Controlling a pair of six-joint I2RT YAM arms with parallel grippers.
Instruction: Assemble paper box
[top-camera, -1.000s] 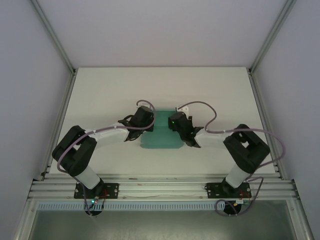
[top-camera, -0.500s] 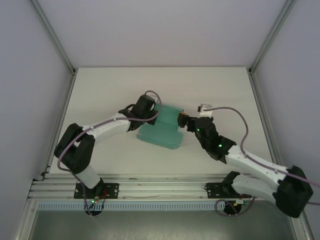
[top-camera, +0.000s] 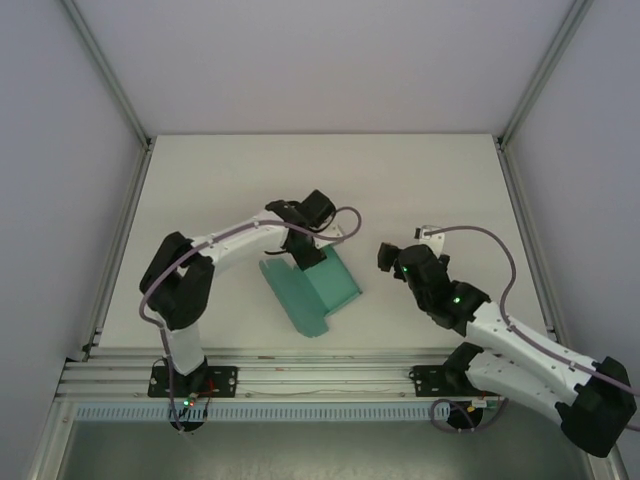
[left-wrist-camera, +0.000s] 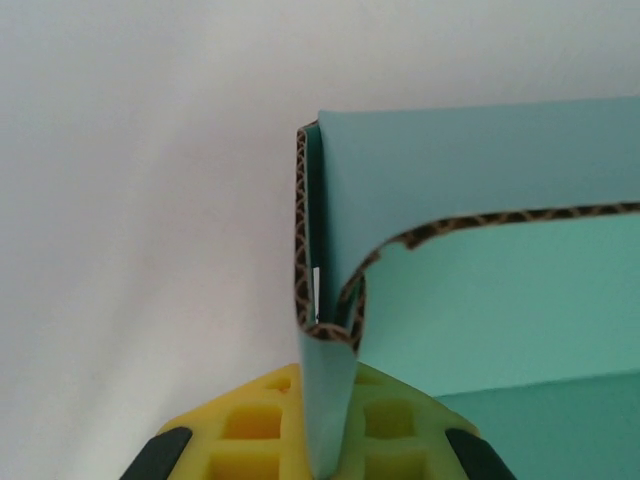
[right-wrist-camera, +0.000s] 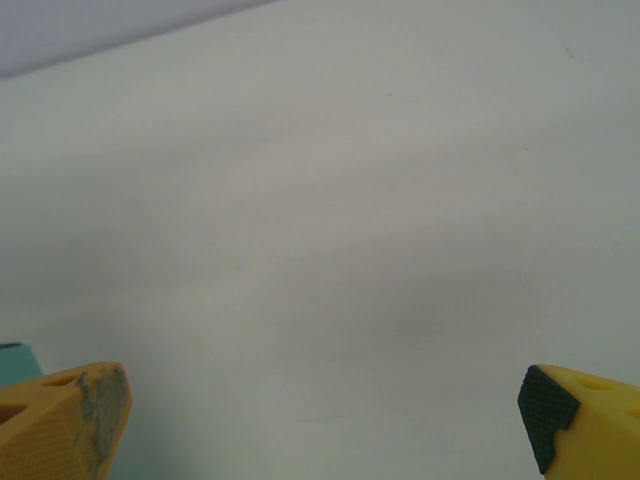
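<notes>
The teal-green paper box (top-camera: 318, 290) lies partly folded on the white table, turned at an angle, with one wall raised. My left gripper (top-camera: 303, 250) is shut on the box's far corner. Up close, its yellow fingers (left-wrist-camera: 250, 425) pinch a folded wall of the paper box (left-wrist-camera: 470, 300), whose brown corrugated edge shows. My right gripper (top-camera: 385, 256) stands open to the right of the box, apart from it. Its yellow fingertips (right-wrist-camera: 70, 420) are spread wide over bare table, and a sliver of the paper box (right-wrist-camera: 12, 360) sits at the left edge.
The white table (top-camera: 220, 170) is walled by an aluminium frame (top-camera: 118, 230) on both sides and a rail along the near edge. Light purple cables loop from both wrists.
The right gripper let go of the box, opened wide and drew back to the right. The left gripper swung the box round, so it now lies diagonally.
</notes>
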